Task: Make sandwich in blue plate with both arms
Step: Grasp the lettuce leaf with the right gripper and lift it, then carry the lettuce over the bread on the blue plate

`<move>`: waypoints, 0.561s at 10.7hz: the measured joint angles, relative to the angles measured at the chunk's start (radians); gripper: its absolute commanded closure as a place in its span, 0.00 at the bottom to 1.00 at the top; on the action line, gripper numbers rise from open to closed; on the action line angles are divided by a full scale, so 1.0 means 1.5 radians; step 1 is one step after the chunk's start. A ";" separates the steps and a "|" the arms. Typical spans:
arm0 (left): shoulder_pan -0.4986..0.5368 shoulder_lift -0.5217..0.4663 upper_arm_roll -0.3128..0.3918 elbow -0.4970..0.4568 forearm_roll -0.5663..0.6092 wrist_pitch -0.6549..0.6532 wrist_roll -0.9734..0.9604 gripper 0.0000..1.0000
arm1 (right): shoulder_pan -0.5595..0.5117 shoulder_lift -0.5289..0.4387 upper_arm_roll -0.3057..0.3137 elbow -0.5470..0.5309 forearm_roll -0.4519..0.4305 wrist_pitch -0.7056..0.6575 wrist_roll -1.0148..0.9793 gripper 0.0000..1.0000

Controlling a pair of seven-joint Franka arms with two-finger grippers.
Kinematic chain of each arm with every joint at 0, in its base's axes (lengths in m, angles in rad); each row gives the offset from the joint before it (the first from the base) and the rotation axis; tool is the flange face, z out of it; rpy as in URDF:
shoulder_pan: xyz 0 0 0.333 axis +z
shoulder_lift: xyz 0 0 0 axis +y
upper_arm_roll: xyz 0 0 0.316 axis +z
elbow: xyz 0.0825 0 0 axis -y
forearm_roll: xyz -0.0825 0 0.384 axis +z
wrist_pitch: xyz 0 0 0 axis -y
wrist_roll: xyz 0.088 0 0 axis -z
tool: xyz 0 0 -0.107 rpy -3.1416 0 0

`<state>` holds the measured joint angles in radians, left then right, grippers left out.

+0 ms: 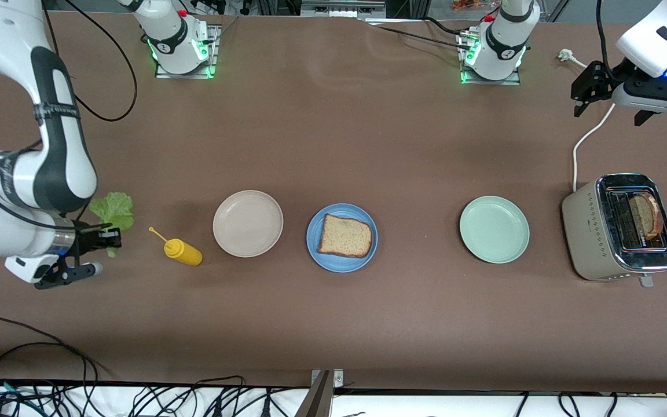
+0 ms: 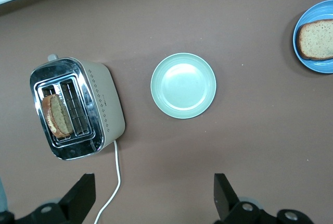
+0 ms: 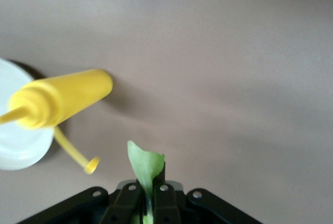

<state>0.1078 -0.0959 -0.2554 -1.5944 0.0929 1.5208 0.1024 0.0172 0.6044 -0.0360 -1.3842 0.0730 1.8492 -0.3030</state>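
A ruffled green lettuce leaf (image 1: pixel 113 211) (image 3: pixel 145 166) is pinched in my right gripper (image 1: pixel 110 237) (image 3: pixel 148 193), which is shut on it at the right arm's end of the table, beside a yellow squeeze bottle. The blue plate (image 1: pixel 342 263) (image 2: pixel 317 66) sits mid-table with one brown bread slice (image 1: pixel 345 236) (image 2: pixel 317 39) lying flat on it. A second bread slice (image 1: pixel 649 215) (image 2: pixel 56 115) stands in a slot of the toaster (image 1: pixel 617 229) (image 2: pixel 99 104). My left gripper (image 1: pixel 608 113) (image 2: pixel 154 198) hangs open and empty over the toaster's white cord.
A yellow squeeze bottle (image 1: pixel 183 252) (image 3: pixel 62 99) lies on its side next to a beige-white plate (image 1: pixel 248 223) (image 3: pixel 15 151). A mint-green plate (image 1: pixel 494 229) (image 2: pixel 183 85) sits between the blue plate and the toaster. The white cord (image 1: pixel 585 136) runs from the toaster toward the arm bases.
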 measured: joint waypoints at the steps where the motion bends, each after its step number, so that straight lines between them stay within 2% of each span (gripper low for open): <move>1: 0.000 0.000 0.000 0.000 0.000 0.000 0.000 0.00 | 0.003 -0.016 0.001 0.020 0.001 -0.048 0.003 1.00; 3: 0.000 0.000 0.000 0.000 0.000 -0.001 0.000 0.00 | 0.026 -0.039 0.002 0.057 0.002 -0.111 0.049 1.00; 6: -0.001 0.000 0.000 0.000 0.000 -0.001 0.000 0.00 | 0.098 -0.048 0.003 0.074 0.009 -0.131 0.189 1.00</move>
<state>0.1068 -0.0957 -0.2555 -1.5946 0.0928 1.5195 0.1024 0.1645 0.5328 -0.0320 -1.2738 0.0865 1.6522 -0.0194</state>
